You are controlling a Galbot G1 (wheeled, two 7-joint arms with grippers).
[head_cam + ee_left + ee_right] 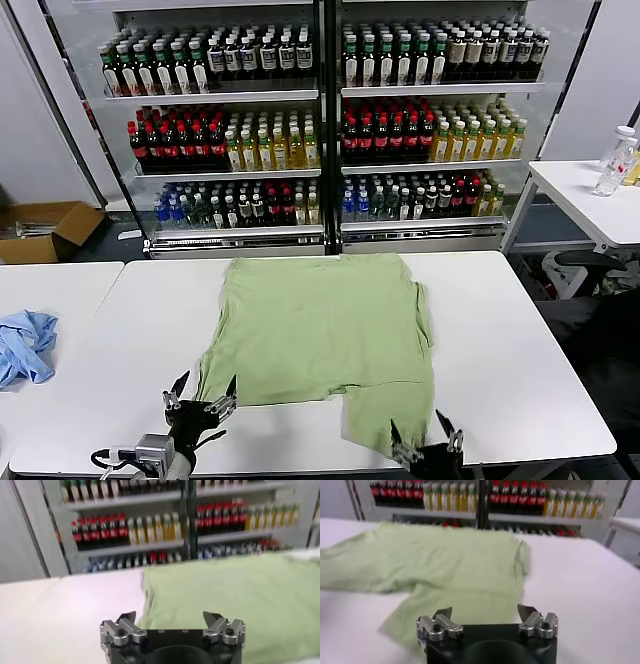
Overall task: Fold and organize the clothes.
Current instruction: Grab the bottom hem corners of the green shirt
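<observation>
The light green T-shirt lies partly folded on the white table, with one flap reaching toward the near edge at right. It also shows in the left wrist view and the right wrist view. My left gripper is open and empty, just off the shirt's near left corner; it also shows in its own wrist view. My right gripper is open and empty at the near end of the flap, over the table's front edge; it also shows in its own wrist view.
A light blue garment lies on the neighbouring table at left. Shelves of bottles stand behind. A cardboard box sits on the floor at left. Another table with a bottle stands at the right.
</observation>
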